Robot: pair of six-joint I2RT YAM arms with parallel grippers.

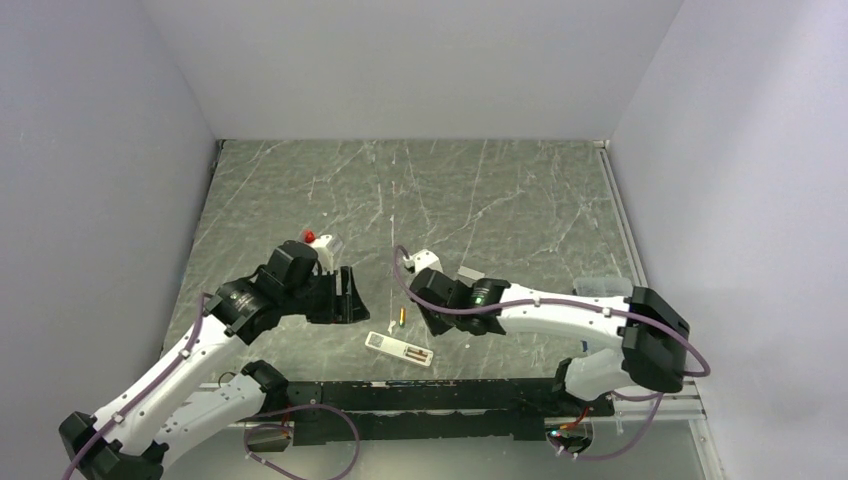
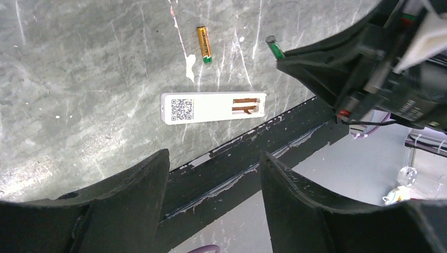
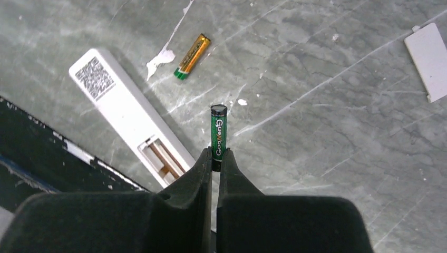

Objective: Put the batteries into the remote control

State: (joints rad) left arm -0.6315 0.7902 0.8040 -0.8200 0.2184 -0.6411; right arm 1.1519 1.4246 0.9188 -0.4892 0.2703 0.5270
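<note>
**Desk:** What's the R arm got?

**Photog:** The right gripper (image 3: 216, 158) pinches a green battery (image 3: 218, 134) by one end, jaws pressed tight on it. The rest of the cell sticks out past the fingertips, clear of the table (image 3: 316, 158), w/ its dark cap at the free end.

**Desk:** Where's the remote control?

**Photog:** The remote control (image 3: 126, 113) lies flat nr the table's near edge, btwn the two arms, back side up. QR label is at its left end and the open battery recess at its right end, w/ brown strips showing inside. The held cell hangs just on the far side of that right end, not touching it.

**Desk:** 2nd battery?

**Photog:** A gold battery (image 3: 192, 56) w/ a green tip lies loose on the marble, just on the far side of the remote and apart from it, beside a white chip in the surface.

**Desk:** L arm?

**Photog:** The left gripper (image 2: 213, 163) hovers left of the remote, jaws spread, nothing btwn them.

**Desk:** Anything else?

**Photog:** A flat white cover piece (image 3: 429, 60) lies on the marble, well apart from the remote.
</note>
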